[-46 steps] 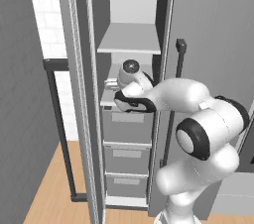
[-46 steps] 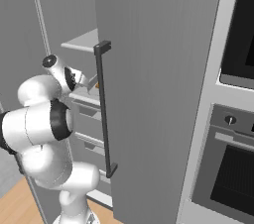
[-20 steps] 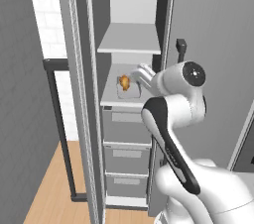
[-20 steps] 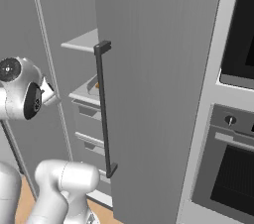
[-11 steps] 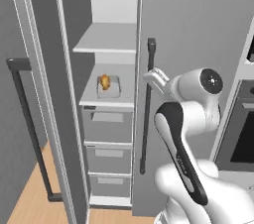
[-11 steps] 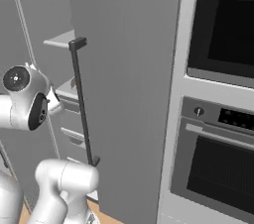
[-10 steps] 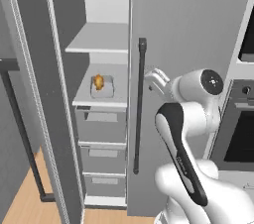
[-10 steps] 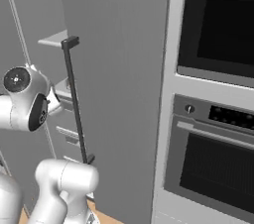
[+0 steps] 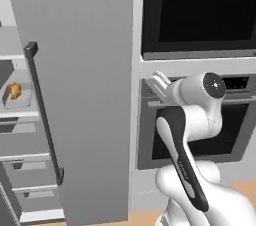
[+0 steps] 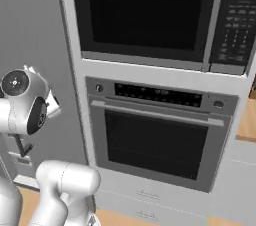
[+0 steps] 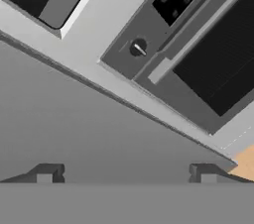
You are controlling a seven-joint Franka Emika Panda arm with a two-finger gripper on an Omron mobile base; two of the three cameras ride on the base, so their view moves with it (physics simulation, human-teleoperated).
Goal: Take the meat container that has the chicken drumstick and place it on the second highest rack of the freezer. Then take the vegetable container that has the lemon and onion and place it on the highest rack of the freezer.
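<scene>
The meat container (image 9: 21, 101), a small grey tray, rests on a pale freezer shelf at the far left of the left base view, with the golden chicken drumstick (image 9: 14, 90) in it. One more shelf edge, the highest rack (image 9: 11, 56), shows above it. The freezer door (image 9: 85, 95) with its dark bar handle (image 9: 44, 115) stands between that shelf and my gripper (image 9: 160, 82). The gripper is well to the right of the tray, in front of the ovens. In the hand view the gripper (image 11: 126, 176) is open with nothing between its fingertips (image 11: 47, 173). The vegetable container, lemon and onion are out of view.
Two black-windowed wall ovens fill the right side: the upper one (image 10: 145, 20) and the lower one (image 10: 155, 140) with a bar handle. Grey freezer drawers (image 9: 25, 170) sit below the tray's shelf. Wooden floor (image 9: 145, 217) lies under the base, and a wood surface (image 10: 248, 115) shows at far right.
Both base views have swung right, from the freezer's inside to the ovens. Before that my gripper drew back from the shelf, leaving the tray with the drumstick there. The jaws stay open.
</scene>
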